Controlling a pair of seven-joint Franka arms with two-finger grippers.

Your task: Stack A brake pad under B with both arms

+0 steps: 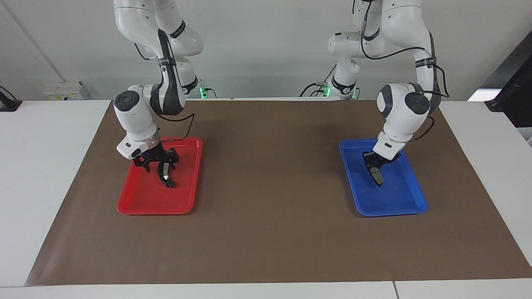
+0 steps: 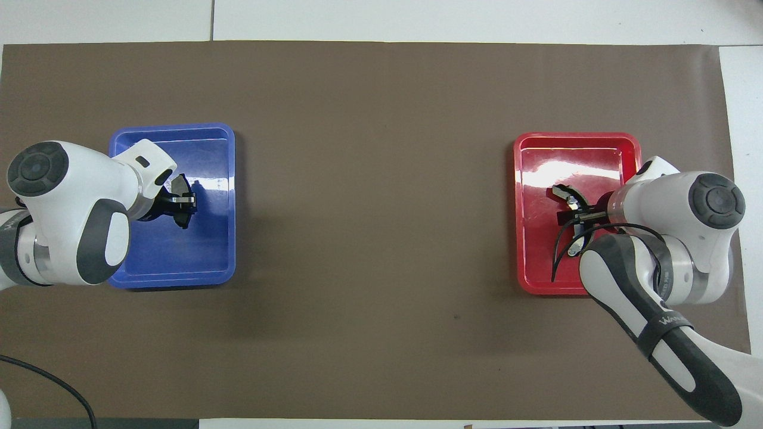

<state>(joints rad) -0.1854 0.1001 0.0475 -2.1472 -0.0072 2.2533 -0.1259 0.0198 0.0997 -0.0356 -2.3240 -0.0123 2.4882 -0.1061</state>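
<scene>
While the short A brake pad lies in the blue tray at the left arm's end of the table, the left gripper is clenched on its middle, probably to carry it out first so it goes underneath. B rests in the red tray toward the right arm's end, and the right gripper straddles it, spread wide.
</scene>
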